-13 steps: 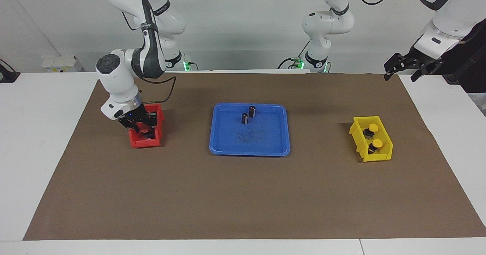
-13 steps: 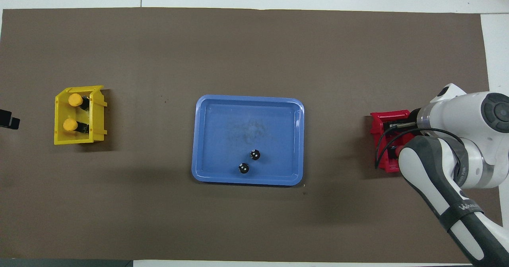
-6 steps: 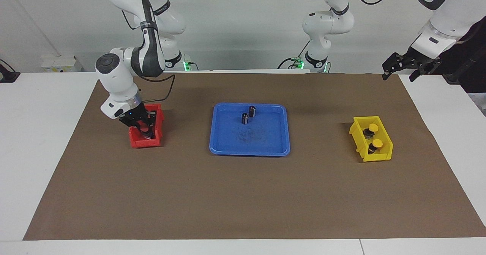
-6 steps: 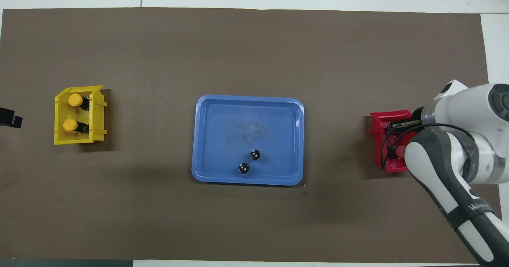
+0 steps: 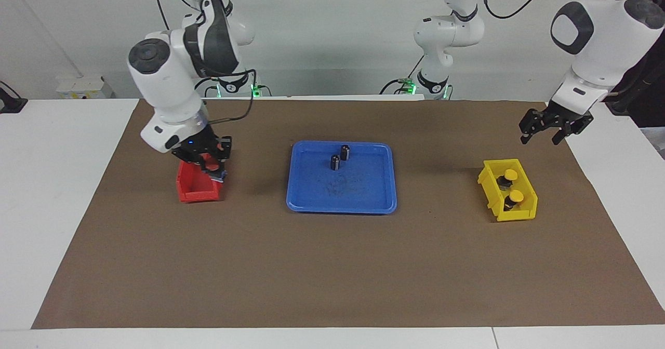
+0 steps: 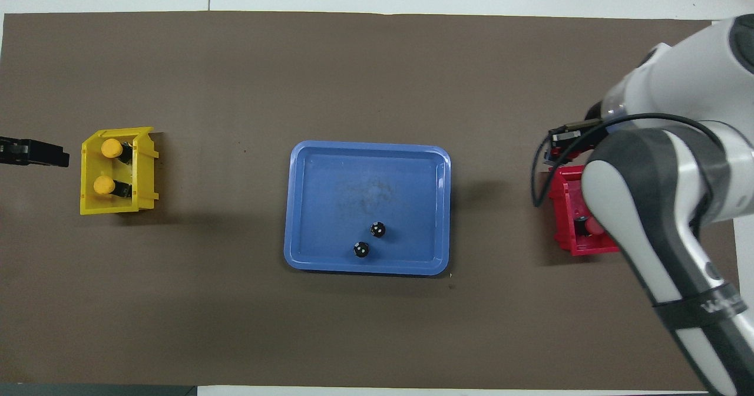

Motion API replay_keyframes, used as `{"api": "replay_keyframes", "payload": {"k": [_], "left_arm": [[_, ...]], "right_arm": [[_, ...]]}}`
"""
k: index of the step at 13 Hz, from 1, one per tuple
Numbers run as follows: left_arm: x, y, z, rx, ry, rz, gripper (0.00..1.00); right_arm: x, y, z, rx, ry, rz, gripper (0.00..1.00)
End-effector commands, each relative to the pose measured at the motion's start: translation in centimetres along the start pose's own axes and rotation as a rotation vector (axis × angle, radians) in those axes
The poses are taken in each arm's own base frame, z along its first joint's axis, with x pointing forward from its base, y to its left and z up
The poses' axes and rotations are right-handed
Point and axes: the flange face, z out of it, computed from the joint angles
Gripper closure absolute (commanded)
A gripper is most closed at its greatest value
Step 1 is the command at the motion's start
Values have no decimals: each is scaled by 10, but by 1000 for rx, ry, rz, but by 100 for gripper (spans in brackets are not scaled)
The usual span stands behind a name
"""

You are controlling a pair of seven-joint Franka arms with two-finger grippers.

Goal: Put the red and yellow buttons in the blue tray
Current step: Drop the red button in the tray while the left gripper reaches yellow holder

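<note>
My right gripper (image 5: 212,165) is shut on a red button (image 5: 213,168) and holds it just above the small red bin (image 5: 195,192); in the overhead view the arm hides most of the hand. A second red button (image 6: 591,226) lies in the red bin (image 6: 564,207). Two yellow buttons (image 5: 511,175) (image 5: 516,197) sit in the yellow bin (image 5: 490,187); they also show in the overhead view (image 6: 110,147) (image 6: 104,185). My left gripper (image 5: 543,135) is open and empty, in the air beside the yellow bin, on its side away from the blue tray. The blue tray (image 5: 363,196) lies mid-table.
Two dark cylinders without coloured caps (image 5: 345,152) (image 5: 335,162) stand in the blue tray (image 6: 330,195), in the part nearer the robots. A brown mat (image 5: 332,266) covers the table.
My right gripper has risen out of the red bin with a red button in it. My left gripper has come down and in from the table's end toward the yellow bin.
</note>
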Motion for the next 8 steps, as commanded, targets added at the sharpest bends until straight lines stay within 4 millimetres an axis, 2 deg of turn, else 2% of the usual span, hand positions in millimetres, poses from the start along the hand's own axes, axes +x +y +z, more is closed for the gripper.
{"api": "replay_keyframes", "payload": {"k": [1,3,5,6,8], "left_arm": [[20,-8,52,8,10,-33,17],[27,-8,81,10,13,-44,22],[32,-9,99,13,15,-55,24],[33,-9,107,15,22,-55,25],[31,-9,126,17,25,-54,25]], "right_arm": [[-10,-109,21,23,49,95,78],[-22,-158,45,33,49,123,77],[-17,-172,67,40,76,136,77],[-23,-194,84,49,77,131,77],[-24,-211,112,19,90,122,75]]}}
